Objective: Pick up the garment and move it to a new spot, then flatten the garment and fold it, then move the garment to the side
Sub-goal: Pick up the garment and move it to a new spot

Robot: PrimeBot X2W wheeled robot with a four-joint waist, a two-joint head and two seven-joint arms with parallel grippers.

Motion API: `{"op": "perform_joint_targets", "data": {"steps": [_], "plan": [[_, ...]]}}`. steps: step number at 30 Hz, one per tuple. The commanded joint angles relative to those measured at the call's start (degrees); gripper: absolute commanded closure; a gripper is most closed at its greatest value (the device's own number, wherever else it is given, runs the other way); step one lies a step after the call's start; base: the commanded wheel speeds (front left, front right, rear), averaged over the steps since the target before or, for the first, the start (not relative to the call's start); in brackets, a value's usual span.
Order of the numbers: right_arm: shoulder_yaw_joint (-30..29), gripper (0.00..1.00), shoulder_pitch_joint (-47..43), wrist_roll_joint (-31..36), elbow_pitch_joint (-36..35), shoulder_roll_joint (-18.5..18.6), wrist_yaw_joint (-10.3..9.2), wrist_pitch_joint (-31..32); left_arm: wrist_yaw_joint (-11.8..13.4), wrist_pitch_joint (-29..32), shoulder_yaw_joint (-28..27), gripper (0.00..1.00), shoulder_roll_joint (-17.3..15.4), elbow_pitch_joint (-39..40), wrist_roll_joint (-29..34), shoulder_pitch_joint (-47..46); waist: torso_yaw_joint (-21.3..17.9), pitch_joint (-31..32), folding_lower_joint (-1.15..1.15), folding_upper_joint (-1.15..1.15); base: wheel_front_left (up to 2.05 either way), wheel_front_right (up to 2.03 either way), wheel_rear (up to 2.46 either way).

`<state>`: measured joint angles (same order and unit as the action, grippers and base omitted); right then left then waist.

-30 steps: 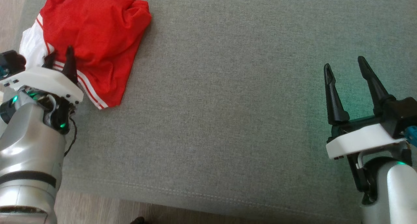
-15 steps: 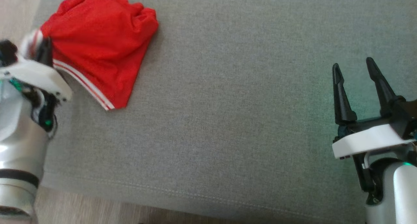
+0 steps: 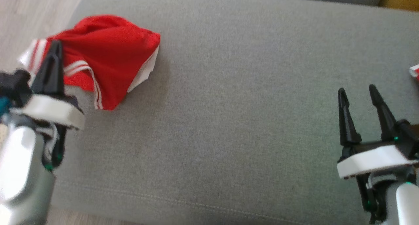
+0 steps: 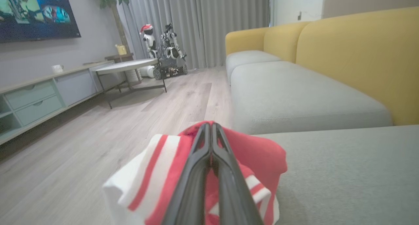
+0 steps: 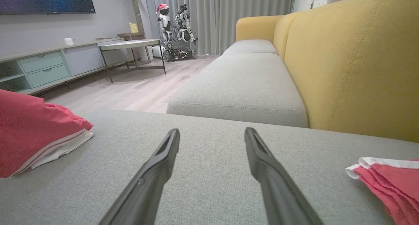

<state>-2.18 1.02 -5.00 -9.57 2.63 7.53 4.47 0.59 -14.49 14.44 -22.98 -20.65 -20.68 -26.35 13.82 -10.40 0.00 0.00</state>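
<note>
since a second ago the left gripper [image 3: 56,48] has snapped its two dark fingers together on the striped edge of the garment [image 3: 108,51]. back then they stood apart over it. the head camera has swung too, so the whole picture sits in a new way.

the garment is bright red cloth with thin white stripes along its hem and a wide white band at one end. the left gripper is lifting it by its edge above the far left corner of the grey sofa cushion [image 3: 245,104], right by the wooden floor [image 3: 32,9]. in the left wrist view the shut fingers [image 4: 193,179] lie across the red and white folds.

the cloth has changed shape as well. a white inside layer now peeks out at its right side, and the striped hem bends up toward the gripper.

the right gripper [image 3: 356,89] has its jaws wide apart with nothing between them, same as before, over the cushion's right side. another red and white cloth [image 5: 392,176] lies near it.

the tv [image 4: 32,12] shows some writing, too blurry to read.
</note>
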Motion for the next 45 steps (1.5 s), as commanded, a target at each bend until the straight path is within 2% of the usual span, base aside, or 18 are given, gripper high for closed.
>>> {"op": "perform_joint_targets", "data": {"steps": [1,5,9,12,16,25,31,36,41,42,43,45], "plan": [[1.17,0.00,0.09,-0.36,-1.75,0.25,-0.04,-0.51,0.65,-0.49,-2.25,1.00,-3.16,4.36,0.42,-1.06,-0.31,1.62,0.00,0.00,0.00,0.00,0.00],[0.95,0.00,-1.14,-0.91,-1.71,0.25,-0.04,-0.71,2.33,1.11,-1.71,1.00,-3.95,14.89,1.01,4.63,-0.88,2.75,0.00,0.00,0.00,0.00,0.00],[1.19,0.00,-1.42,-1.48,-2.08,0.25,-0.04,-0.90,2.76,3.67,-0.40,1.00,-4.61,23.43,1.32,8.29,-2.50,2.78,0.00,0.00,0.00,0.00,0.00],[1.56,0.00,-1.16,-2.13,-2.06,0.25,-0.04,-1.31,2.99,5.27,1.13,1.00,-4.32,27.67,1.68,9.72,-4.66,2.39,0.00,0.00,0.00,0.00,0.00],[2.29,0.00,-0.62,-3.16,-2.10,0.25,-0.04,-2.08,1.67,7.11,4.91,1.00,-2.77,30.59,1.99,9.27,-8.34,0.88,0.00,0.00,0.00,0.00,0.00],[5.02,0.00,1.65,-5.73,-0.70,0.25,-0.04,-4.97,-3.02,8.87,15.27,1.00,4.75,27.98,3.16,1.76,-19.20,-3.77,0.00,0.00,0.00,0.00,0.00],[6.21,0.00,3.11,-7.73,0.86,0.25,-0.04,-7.51,-4.77,8.72,19.10,1.00,8.71,24.91,4.06,-4.26,-25.20,-6.83,0.00,0.00,0.00,0.00,0.00],[6.68,0.00,3.79,-8.59,1.94,0.25,-0.04,-9.01,-5.81,10.00,21.89,1.00,10.08,20.49,3.78,-6.00,-27.58,-9.15,0.00,0.00,0.00,0.00,0.00],[6.86,0.00,4.46,-9.15,3.04,0.25,-0.04,-10.10,-6.81,10.25,24.48,1.00,10.95,14.97,2.00,-5.89,-28.00,-10.49,0.00,0.00,0.00,0.00,0.00],[6.89,0.00,4.61,-9.06,3.30,0.25,-0.04,-10.17,-6.96,10.33,24.99,0.58,10.99,14.00,1.76,-5.93,-27.85,-10.55,0.00,0.00,0.00,0.00,0.00],[6.77,0.00,4.74,-8.91,3.56,0.25,-0.04,-10.24,-7.08,9.90,25.47,0.00,11.10,13.40,1.72,-6.04,-27.57,-10.51,0.00,0.00,0.00,0.00,0.00],[6.59,0.00,4.86,-8.71,3.79,0.25,-0.04,-10.30,-7.21,9.48,25.99,0.00,11.32,12.95,1.38,-5.94,-27.22,-10.38,0.00,0.00,0.00,0.00,0.00]]}}
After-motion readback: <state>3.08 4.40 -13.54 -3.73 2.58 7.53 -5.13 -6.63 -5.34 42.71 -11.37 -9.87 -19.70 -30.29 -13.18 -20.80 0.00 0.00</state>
